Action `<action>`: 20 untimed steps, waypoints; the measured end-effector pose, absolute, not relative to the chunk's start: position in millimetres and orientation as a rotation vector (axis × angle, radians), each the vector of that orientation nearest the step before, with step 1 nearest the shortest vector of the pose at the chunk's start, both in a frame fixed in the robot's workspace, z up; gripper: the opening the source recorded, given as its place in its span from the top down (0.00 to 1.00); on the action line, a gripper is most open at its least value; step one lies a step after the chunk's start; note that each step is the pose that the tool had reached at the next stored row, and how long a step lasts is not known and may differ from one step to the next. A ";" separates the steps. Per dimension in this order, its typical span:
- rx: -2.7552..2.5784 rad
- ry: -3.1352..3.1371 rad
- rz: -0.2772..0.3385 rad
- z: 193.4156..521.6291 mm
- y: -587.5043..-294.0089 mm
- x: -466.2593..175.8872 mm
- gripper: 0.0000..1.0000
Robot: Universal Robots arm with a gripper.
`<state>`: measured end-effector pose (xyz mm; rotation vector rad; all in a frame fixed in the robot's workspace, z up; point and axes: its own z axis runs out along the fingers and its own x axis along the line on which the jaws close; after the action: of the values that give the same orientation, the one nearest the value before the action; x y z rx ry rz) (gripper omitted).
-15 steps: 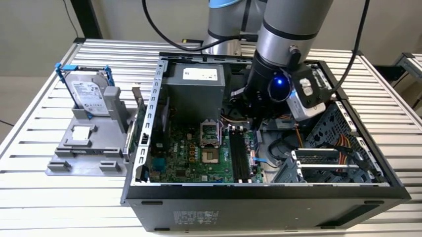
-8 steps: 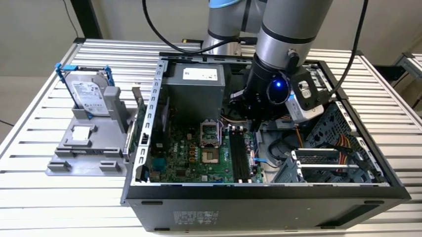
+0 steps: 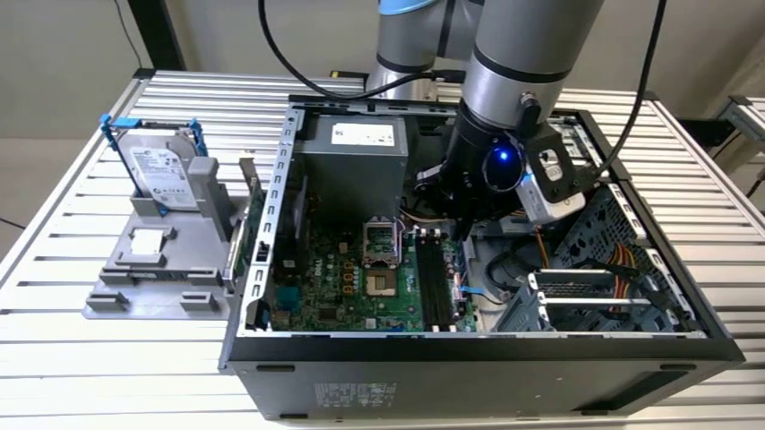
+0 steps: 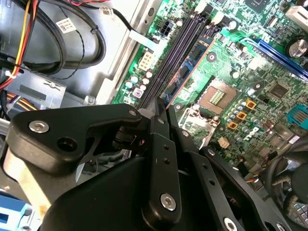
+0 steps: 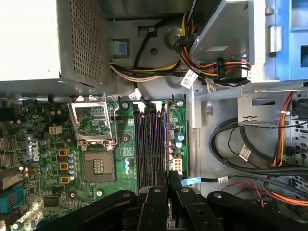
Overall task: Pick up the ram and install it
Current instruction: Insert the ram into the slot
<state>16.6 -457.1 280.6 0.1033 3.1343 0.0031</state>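
The ram (image 4: pixel 192 62) is a thin blue-green stick seen edge-on, held in the air above the black memory slots (image 4: pixel 168 62) on the green motherboard (image 3: pixel 347 278). In the first wrist view the ram (image 5: pixel 167 144) runs beside the slots (image 5: pixel 147 144), on the side away from the processor socket (image 5: pixel 96 144). My gripper (image 4: pixel 162 108) is down inside the open computer case, with its black fingers closed on the near end of the stick. In the exterior view the gripper (image 3: pixel 458 228) hangs just above the slots (image 3: pixel 433 282). The stick is not yet in its slot.
A power supply box (image 3: pixel 353 166) stands to the left of the gripper. Cable bundles (image 3: pixel 622 269) and a drive cage crowd the case on the exterior view's right. Outside the case, on the exterior view's left, a silver hard drive (image 3: pixel 161 170) with blue handles stands in a grey holder (image 3: pixel 156 269).
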 end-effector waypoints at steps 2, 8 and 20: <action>0.088 3.135 0.003 280.2 -457.1 16.6 1.00; 0.022 3.136 0.004 275.9 -457.1 16.6 1.00; 0.035 3.136 0.003 267.5 -457.1 16.6 1.00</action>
<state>16.6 -457.1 267.5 0.0353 3.1357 0.0034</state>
